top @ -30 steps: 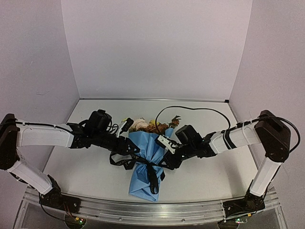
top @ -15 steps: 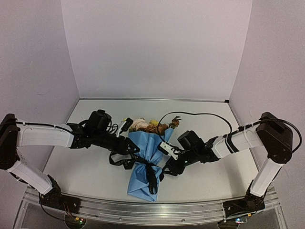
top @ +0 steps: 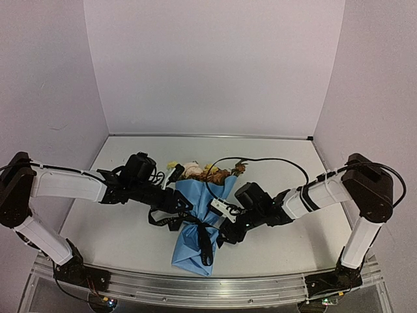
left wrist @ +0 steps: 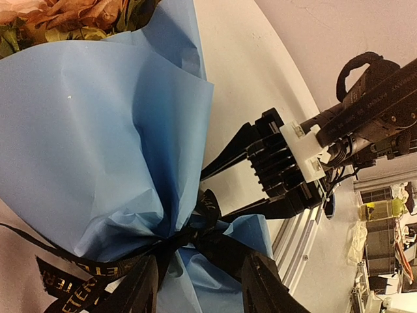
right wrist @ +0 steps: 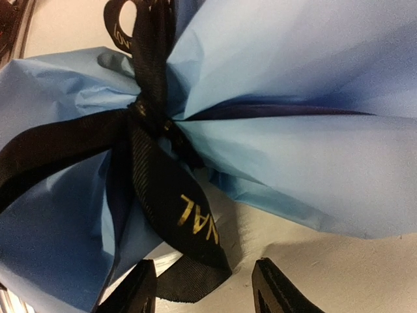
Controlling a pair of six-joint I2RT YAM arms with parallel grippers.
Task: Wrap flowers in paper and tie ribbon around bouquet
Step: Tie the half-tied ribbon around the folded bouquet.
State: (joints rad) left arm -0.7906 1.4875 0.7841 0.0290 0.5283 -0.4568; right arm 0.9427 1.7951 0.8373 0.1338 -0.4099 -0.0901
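Noted right gripper [top: 225, 235] drawn nearer the table's [top: 280, 244] front edge and closer to the ribbon [right wrist: 156, 189] knot than a second ago, jaws parted astride a lettered tail. Found left gripper [top: 184, 210] likewise parted on either side of the knot. Saw bouquet [top: 195, 244] lying between both grippers: light blue paper [left wrist: 85, 130] cone pinched at its waist by black ribbon, orange-brown and pale flowers [top: 202, 171] poking out at the far end.

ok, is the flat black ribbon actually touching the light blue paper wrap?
Touching. Right wrist view: the flat black ribbon is cinched tight around the light blue paper, puckering it.
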